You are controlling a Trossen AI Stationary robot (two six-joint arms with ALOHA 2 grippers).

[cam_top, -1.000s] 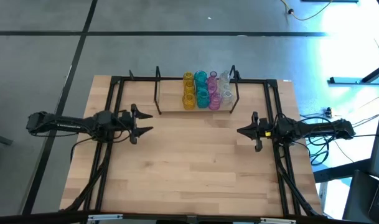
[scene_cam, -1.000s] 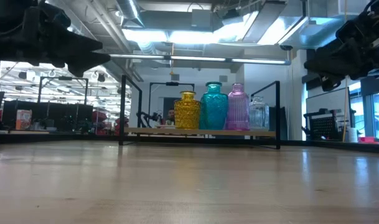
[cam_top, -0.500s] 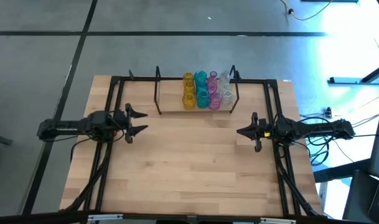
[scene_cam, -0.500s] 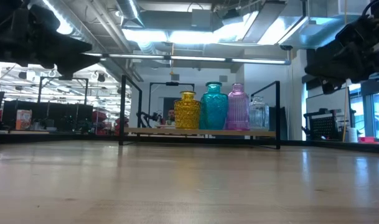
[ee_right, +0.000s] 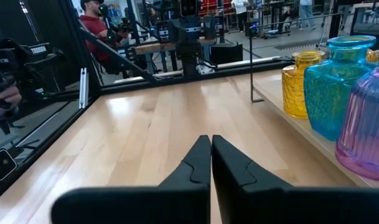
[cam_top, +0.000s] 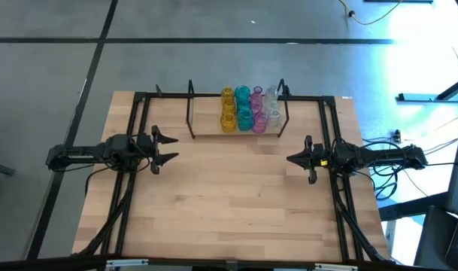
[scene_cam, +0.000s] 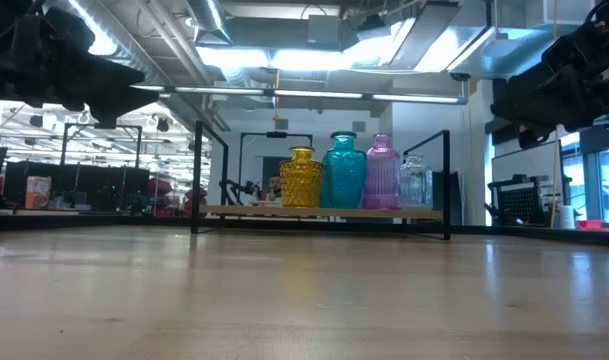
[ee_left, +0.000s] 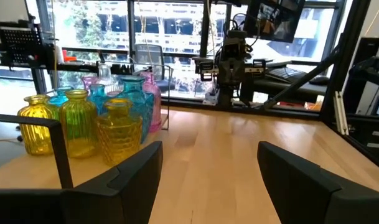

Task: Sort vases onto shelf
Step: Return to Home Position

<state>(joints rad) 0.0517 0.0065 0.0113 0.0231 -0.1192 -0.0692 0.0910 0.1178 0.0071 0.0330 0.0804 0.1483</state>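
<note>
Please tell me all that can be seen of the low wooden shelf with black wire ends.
The low light-wood shelf is a flat board with thin black wire uprights at both ends. It stands level at the far middle of the wooden table. Small glass vases, yellow, teal, pink and clear, stand in rows on its right two-thirds; its left end is bare. The left hand and the right hand are both apart from it.
</note>
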